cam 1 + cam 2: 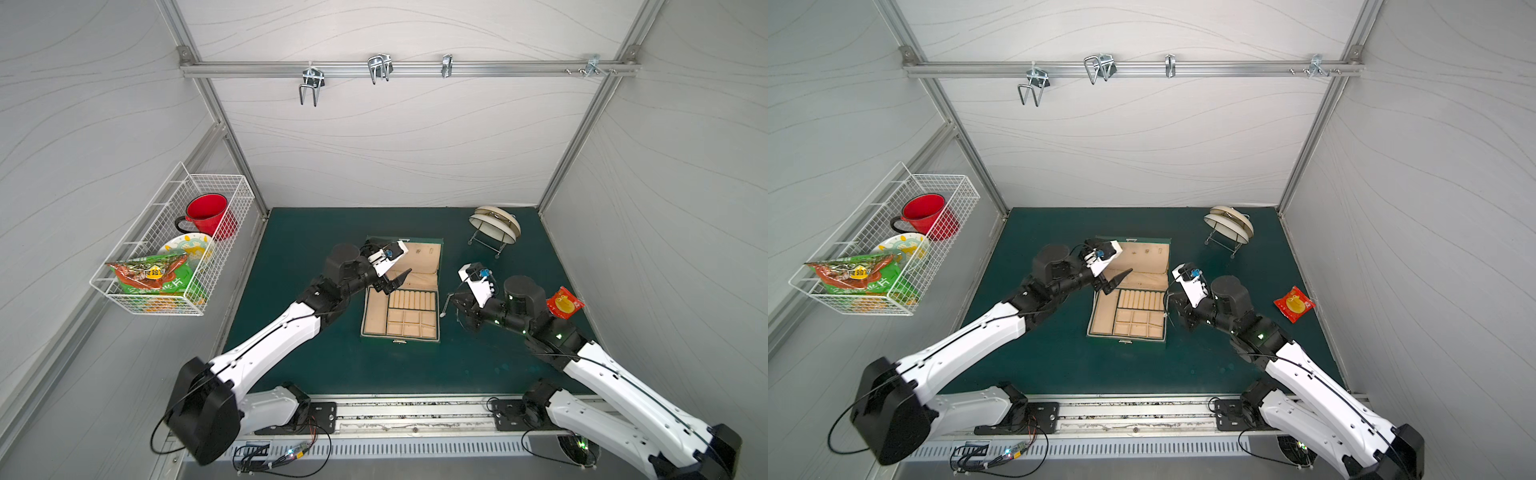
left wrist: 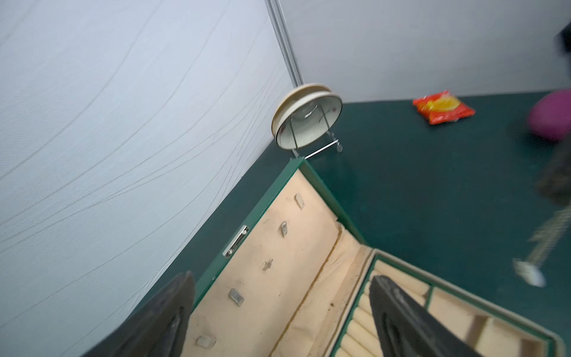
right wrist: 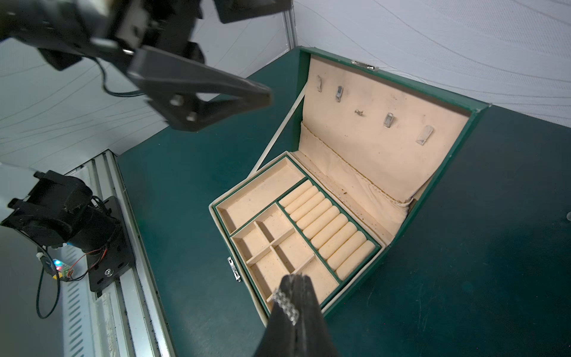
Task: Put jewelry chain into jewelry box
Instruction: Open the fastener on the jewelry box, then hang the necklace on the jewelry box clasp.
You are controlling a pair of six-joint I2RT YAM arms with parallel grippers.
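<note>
So the dark green jewelry box (image 1: 399, 338) sits open in the middle of the green mat (image 1: 291, 232), lid (image 1: 420, 261) tipped up at the back; the left gripper (image 2: 281, 276) hovers over the box's back left corner by that lid, jaws spread wide apart. The right gripper (image 3: 293, 278) is pinched tight on the thin silver jewelry chain (image 3: 285, 306); in both top views it dangles just beside the box's right wall, pendant (image 1: 442, 314) lowest, so not in the box yet.
</note>
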